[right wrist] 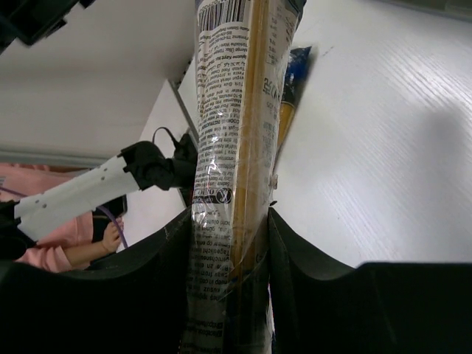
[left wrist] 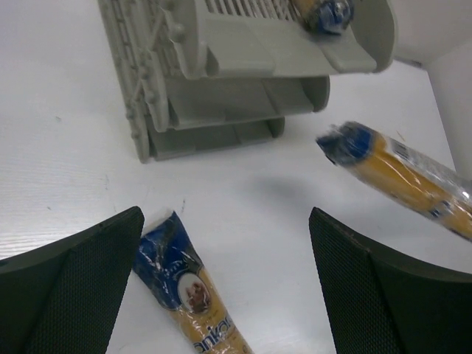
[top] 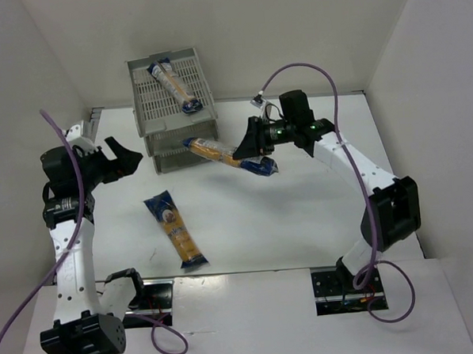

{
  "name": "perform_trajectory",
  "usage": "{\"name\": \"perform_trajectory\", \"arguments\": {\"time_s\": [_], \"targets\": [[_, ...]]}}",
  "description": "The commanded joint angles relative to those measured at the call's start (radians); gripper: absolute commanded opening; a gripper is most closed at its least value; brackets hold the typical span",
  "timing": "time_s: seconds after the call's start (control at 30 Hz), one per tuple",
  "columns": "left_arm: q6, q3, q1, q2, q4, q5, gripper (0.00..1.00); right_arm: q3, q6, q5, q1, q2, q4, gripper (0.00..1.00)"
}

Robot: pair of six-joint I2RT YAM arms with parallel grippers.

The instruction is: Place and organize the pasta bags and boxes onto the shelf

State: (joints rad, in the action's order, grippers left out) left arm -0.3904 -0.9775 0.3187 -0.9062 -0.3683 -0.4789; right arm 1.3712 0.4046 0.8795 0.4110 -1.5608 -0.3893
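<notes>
The left gripper (left wrist: pixel 225 221) gapes wide over a white table (left wrist: pixel 59 147). Below lies 1 pasta bag (left wrist: pixel 188 287); a 2nd bag (left wrist: pixel 402 173) seems to float at right. A grey 3-tier shelf (left wrist: pixel 243 74) holds a 3rd bag (left wrist: pixel 324 13).

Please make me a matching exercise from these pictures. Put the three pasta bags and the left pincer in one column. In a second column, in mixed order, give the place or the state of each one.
Column 1
1. pasta bag by the left arm
2. pasta bag in the air
3. pasta bag farthest back
4. left pincer

Column 2
a. on the top tray of the shelf
b. open, holding nothing
c. lying flat on the table
d. clamped in the right pincer

Pairs: 1-c, 2-d, 3-a, 4-b
</notes>
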Motion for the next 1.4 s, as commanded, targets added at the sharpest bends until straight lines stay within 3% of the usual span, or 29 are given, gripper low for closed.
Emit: {"name": "perform_trajectory", "arguments": {"time_s": [0.0, 0.27, 0.63, 0.9, 1.13, 1.37], "targets": [[0.084, -0.061, -0.021, -0.011, -0.038, -0.069, 1.0, 0.107, 0.054, 0.006, 0.015, -0.037, 0.112, 0.0], [0.104, -0.092, -0.03, -0.076, 0.011, -0.018, 1.0, 0.313, -0.01, -0.134, 0.086, -0.176, 0.059, 0.0], [0.156, -0.092, -0.03, -0.112, 0.051, 0.046, 1.0, 0.405, -0.05, -0.353, 0.149, -0.284, 0.011, 0.0], [0.156, -0.082, -0.03, -0.112, 0.101, 0.076, 1.0, 0.523, 0.003, -0.582, 0.244, -0.37, -0.002, 0.0], [0.156, -0.032, -0.03, -0.135, 0.152, 0.152, 1.0, 0.681, 0.023, -0.881, 0.347, -0.475, -0.069, 0.0], [0.156, -0.041, -0.03, -0.168, 0.19, 0.126, 1.0, 0.842, 0.048, -1.079, 0.422, -0.61, -0.092, 0.0]]}}
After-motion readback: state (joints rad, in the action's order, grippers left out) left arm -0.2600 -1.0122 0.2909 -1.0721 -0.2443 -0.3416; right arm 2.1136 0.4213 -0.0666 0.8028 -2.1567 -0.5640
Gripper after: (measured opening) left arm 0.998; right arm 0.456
